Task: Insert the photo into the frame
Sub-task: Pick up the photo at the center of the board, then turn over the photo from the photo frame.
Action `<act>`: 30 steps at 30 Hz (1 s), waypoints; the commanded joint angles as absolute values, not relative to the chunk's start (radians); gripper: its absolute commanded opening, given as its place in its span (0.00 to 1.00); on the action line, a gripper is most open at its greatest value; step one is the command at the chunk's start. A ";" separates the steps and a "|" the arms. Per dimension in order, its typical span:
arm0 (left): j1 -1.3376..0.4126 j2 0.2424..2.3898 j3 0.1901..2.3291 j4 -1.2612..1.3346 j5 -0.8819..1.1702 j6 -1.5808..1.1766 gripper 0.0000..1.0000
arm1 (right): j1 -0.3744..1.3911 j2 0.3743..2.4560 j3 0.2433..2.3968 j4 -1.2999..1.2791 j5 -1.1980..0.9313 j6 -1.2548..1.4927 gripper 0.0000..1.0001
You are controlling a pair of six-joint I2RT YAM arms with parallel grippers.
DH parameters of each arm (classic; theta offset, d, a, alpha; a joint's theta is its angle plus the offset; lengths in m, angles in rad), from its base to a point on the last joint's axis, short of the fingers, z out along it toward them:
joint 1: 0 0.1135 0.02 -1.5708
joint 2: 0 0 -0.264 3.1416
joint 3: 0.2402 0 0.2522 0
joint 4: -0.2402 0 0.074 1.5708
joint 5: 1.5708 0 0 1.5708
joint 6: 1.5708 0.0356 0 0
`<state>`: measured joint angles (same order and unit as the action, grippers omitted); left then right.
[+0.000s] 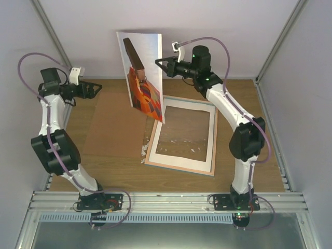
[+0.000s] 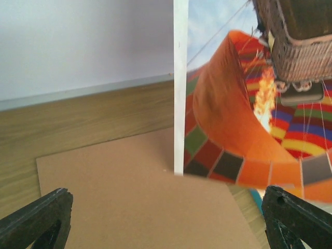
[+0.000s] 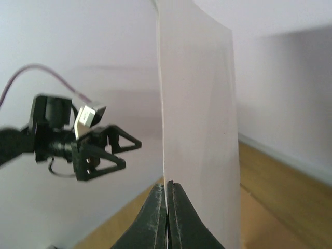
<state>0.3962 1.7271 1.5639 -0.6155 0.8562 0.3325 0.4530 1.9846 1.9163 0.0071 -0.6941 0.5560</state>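
Note:
The photo (image 1: 141, 72), an orange striped balloon print, hangs upright in the air above the back of the table. My right gripper (image 1: 158, 63) is shut on its right edge; in the right wrist view the jaws (image 3: 167, 190) pinch the sheet's edge and its white back (image 3: 199, 129) rises above them. The frame (image 1: 212, 140) lies flat on the table below and to the right, with a pale border and a teal edge. My left gripper (image 1: 98, 89) stands open to the left of the photo, apart from it. From the left wrist, the print (image 2: 249, 119) fills the upper right, with nothing between the left gripper's (image 2: 166, 228) fingers.
A brown fibreboard panel (image 1: 122, 124) lies flat left of the frame, under my left gripper (image 3: 104, 150); it shows as the brown board (image 2: 135, 197) in the left wrist view. A crumpled clear film (image 1: 147, 145) sits at the frame's left edge. Walls enclose the back and sides.

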 commanded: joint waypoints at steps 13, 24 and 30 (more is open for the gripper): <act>0.313 1.451 1.757 -0.925 1.058 0.783 0.99 | 0.319 1.602 1.890 -0.578 -0.820 -0.451 0.01; 0.200 1.206 1.752 -1.079 1.056 1.029 0.97 | 0.320 1.396 1.829 -0.776 -0.661 -0.708 0.01; 0.010 1.189 1.756 -1.120 1.054 0.900 0.92 | 0.323 1.334 1.833 -0.863 -0.671 -0.750 0.01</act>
